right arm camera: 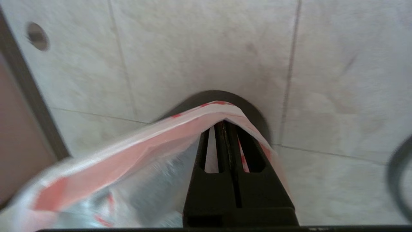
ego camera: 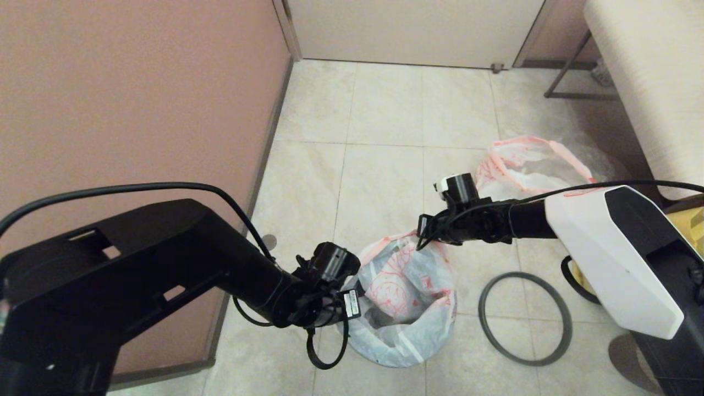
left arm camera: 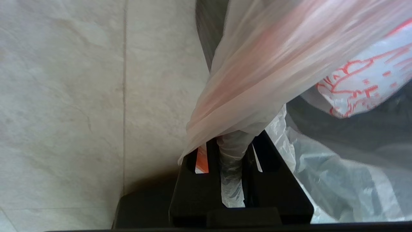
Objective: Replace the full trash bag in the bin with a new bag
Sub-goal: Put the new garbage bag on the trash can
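Observation:
The new bag [ego camera: 401, 286], limp white plastic with a pink rim and red printing, is draped in and over the black bin [right arm camera: 254, 109], which shows only in part. My left gripper [left arm camera: 233, 141] sits at the near-left rim, shut on a bunched fold of this bag. At the bag's far rim my right gripper [right arm camera: 225, 124] is shut on the film, and the pink rim [right arm camera: 206, 109] stretches over its tips. The full trash bag [ego camera: 528, 165] lies on the floor at the back right. The grey hoop [ego camera: 568, 330] lies flat on the tiles right of the bin.
A pink-brown wall [ego camera: 137, 93] runs close along the left. A pale bench [ego camera: 649, 71] on a metal frame stands at the back right, above a yellow bag [ego camera: 693, 225]. A door [ego camera: 412, 27] closes the far end. A floor drain [ego camera: 269, 241] sits by the wall.

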